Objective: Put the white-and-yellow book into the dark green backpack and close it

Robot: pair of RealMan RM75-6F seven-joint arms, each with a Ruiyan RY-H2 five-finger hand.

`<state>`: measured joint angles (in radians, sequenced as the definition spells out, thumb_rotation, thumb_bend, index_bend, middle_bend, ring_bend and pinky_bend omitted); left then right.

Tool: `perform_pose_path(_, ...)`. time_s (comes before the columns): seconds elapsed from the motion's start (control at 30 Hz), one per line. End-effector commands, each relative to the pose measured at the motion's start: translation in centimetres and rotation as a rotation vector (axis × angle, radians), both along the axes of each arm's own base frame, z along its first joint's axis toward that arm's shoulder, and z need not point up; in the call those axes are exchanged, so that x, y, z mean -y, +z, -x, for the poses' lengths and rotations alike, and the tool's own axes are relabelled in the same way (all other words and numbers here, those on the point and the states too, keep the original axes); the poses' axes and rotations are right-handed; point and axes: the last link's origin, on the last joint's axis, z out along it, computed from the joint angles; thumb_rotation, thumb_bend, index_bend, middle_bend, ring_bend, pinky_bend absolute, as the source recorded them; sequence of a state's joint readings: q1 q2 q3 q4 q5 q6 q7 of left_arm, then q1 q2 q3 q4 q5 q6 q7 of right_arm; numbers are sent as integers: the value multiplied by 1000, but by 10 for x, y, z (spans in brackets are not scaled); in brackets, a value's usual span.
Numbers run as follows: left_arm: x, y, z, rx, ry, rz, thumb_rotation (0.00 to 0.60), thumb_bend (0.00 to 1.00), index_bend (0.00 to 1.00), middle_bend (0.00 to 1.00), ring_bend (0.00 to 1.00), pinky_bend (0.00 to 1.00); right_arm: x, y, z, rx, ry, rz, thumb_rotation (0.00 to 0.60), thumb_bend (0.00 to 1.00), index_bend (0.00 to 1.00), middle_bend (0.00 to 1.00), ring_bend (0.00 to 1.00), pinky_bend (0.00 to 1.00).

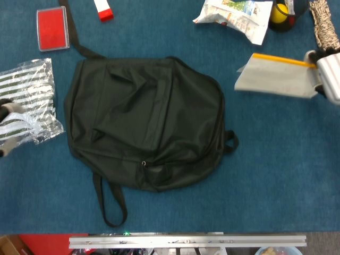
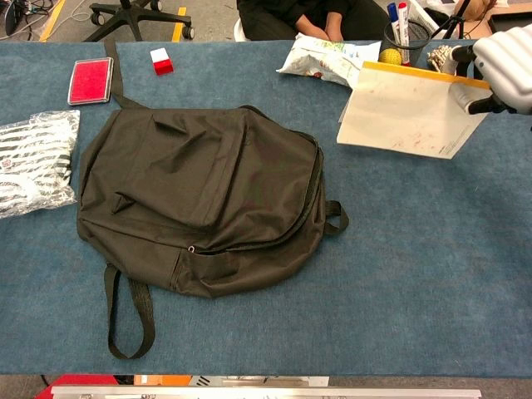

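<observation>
The dark green backpack [image 1: 143, 122] lies flat in the middle of the blue table, and its zip pull [image 1: 143, 163] is near the front edge. My right hand [image 1: 328, 79] holds the white-and-yellow book [image 1: 273, 79] by its right end. The book is raised off the table and tilted, with the yellow spine on top and the pale cover facing the chest view [image 2: 407, 112]. It hangs to the right of the backpack [image 2: 199, 195], apart from it. The fingers of my left hand [image 1: 8, 109] show blurred at the left edge, over the striped packet, apart and holding nothing.
A striped plastic packet [image 1: 26, 101] lies left of the backpack, and a red box [image 1: 52, 27] and a red-and-white block [image 1: 103, 9] lie behind it. A snack bag [image 1: 234, 13], a yellow ball [image 1: 279, 11], a rope bundle [image 1: 324, 24] and a pen holder [image 2: 399, 33] crowd the back right.
</observation>
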<state>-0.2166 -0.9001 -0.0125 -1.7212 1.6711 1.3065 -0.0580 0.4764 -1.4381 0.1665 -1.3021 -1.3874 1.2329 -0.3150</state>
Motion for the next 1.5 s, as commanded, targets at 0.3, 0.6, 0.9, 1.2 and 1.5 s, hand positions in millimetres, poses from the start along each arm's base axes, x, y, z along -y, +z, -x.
perform_pose_path(0.3, -37, -53, -56, -51, -279, 298, 600, 215, 344, 336, 328, 256, -2, 28, 0, 32, -26, 82, 600, 576, 742, 608, 548, 627)
perform_pose_path(0.6, -43, -99, -89, -107, -460, 462, 600, 215, 315, 308, 316, 247, -4, 34, 3, 41, -38, 100, 600, 575, 744, 608, 548, 627)
perform_pose_path(0.9, -45, -143, -120, -155, -560, 521, 600, 215, 282, 266, 264, 244, -6, 39, 5, 58, -41, 111, 600, 574, 749, 608, 548, 627)
perform_pose_path(1.2, -53, -168, -150, -180, -631, 522, 600, 214, 279, 256, 251, 225, -7, 42, 7, 66, -43, 116, 600, 572, 749, 608, 548, 627)
perform_pose_path(1.5, -59, -183, -173, -271, -730, 539, 600, 215, 278, 165, 147, 163, -6, 40, 7, 71, -48, 111, 600, 572, 750, 608, 548, 627)
